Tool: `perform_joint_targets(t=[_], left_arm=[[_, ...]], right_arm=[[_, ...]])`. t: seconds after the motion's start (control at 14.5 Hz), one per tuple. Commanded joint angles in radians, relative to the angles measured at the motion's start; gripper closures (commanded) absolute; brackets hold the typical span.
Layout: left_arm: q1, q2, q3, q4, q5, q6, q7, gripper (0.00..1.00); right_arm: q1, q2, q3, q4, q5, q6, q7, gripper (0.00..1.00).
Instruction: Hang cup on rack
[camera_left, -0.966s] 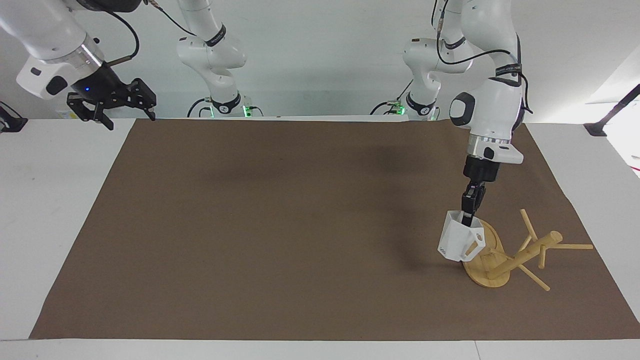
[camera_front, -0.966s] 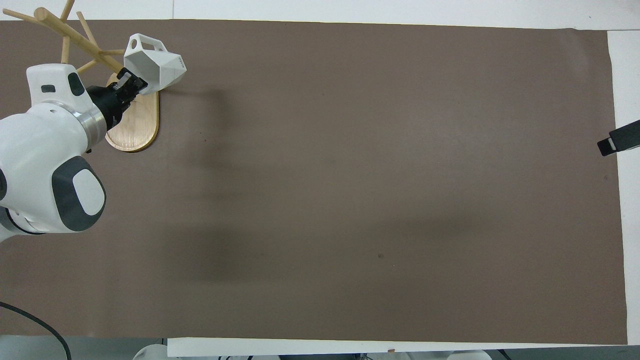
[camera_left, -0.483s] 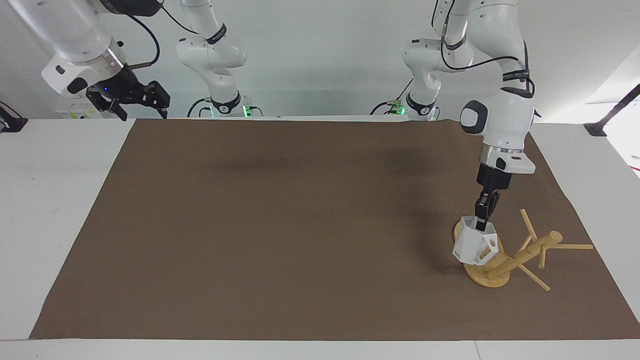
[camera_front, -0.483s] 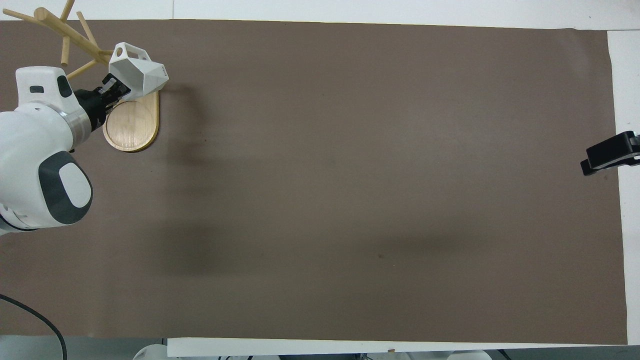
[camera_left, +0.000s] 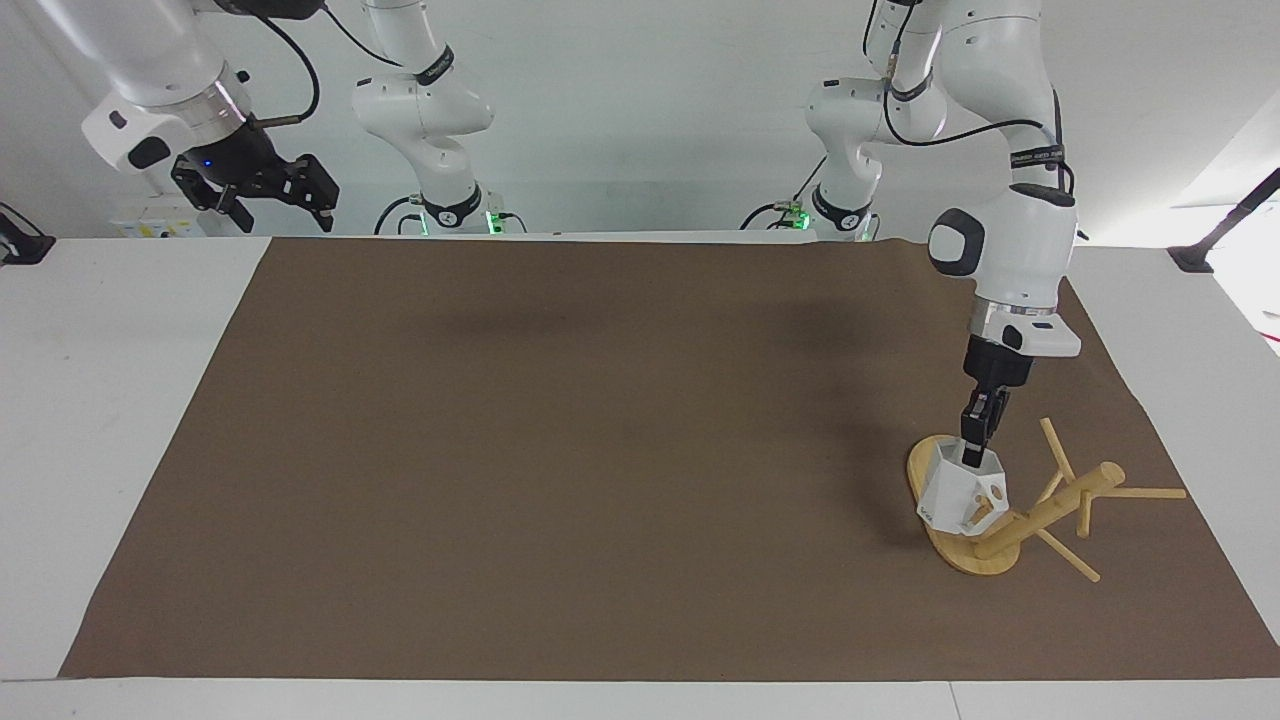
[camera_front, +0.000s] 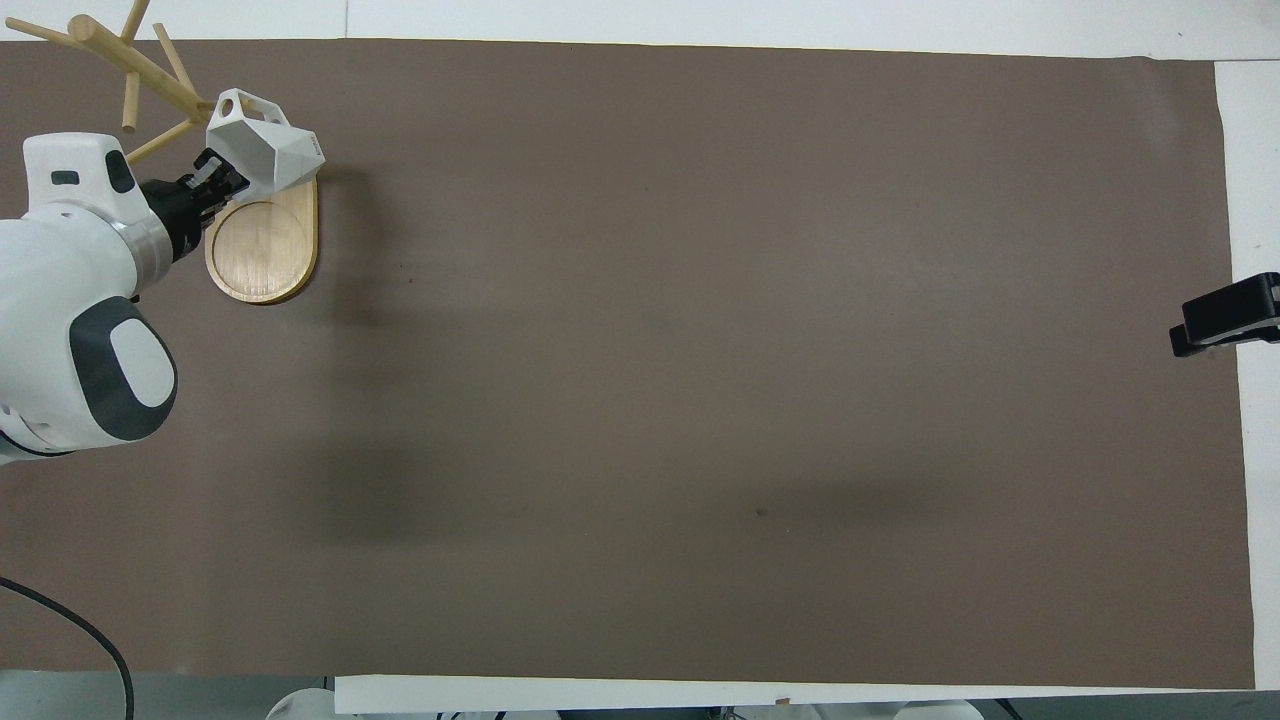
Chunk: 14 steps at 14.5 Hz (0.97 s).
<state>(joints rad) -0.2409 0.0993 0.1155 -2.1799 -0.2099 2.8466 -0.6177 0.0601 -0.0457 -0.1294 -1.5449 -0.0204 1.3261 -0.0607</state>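
While the left gripper (camera_left: 975, 452) hangs low over the rack (camera_left: 1010, 510) at the left arm's end of the table, its fingers reach down into the mouth of the cup (camera_left: 962, 492) and look to be pinching the rim, though how firmly I cannot tell. That white cup sits tilted over the rack's oval base, right against the post, with the holed handle turned toward the pegs. From above, the handle (camera_front: 232, 103) seems to touch the lower part of the post, but whether a peg passes through the hole I cannot make out.

To my eye this is the hanging step itself, close to its end: the cup has been brought to the rack and only wants settling on a peg. What the next move calls for, I'd judge, is a gentle letting go and a straight lift out of the cup, so the fingers don't drag it off.

Over the table's edge at its own end, the right gripper (camera_left: 262, 187) waits high up, fingers spread and holding nothing.
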Motion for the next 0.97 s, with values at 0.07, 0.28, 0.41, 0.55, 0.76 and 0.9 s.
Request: perform_joint_targets(t=[0.07, 0.28, 0.41, 0.55, 0.76, 0.9], left_arm=[[0.031, -0.009, 0.001, 0.101, -0.019, -0.235, 0.088, 0.17], [0.072, -0.067, 0.009, 0.159, 0.000, -0.468, 0.150, 0.04], [0.072, -0.095, 0.032, 0.236, 0.097, -0.655, 0.176, 0.01], [0.084, -0.095, 0.039, 0.363, 0.194, -0.899, 0.214, 0.01], [0.084, -0.089, 0.039, 0.489, 0.221, -1.126, 0.350, 0.01], [0.084, -0.092, 0.039, 0.532, 0.219, -1.219, 0.451, 0.01]], right_arm=[[0.007, -0.008, -0.004, -0.029, -0.006, 0.021, 0.010, 0.00], [0.010, -0.008, -0.004, -0.029, -0.004, 0.021, 0.010, 0.00], [0.014, -0.008, -0.004, -0.029, -0.004, 0.021, 0.010, 0.00], [0.012, -0.008, -0.004, -0.029, -0.004, 0.021, 0.010, 0.00], [0.003, -0.008, -0.006, -0.027, -0.004, 0.021, 0.009, 0.00], [-0.005, -0.006, -0.006, -0.024, -0.004, 0.022, 0.002, 0.00]])
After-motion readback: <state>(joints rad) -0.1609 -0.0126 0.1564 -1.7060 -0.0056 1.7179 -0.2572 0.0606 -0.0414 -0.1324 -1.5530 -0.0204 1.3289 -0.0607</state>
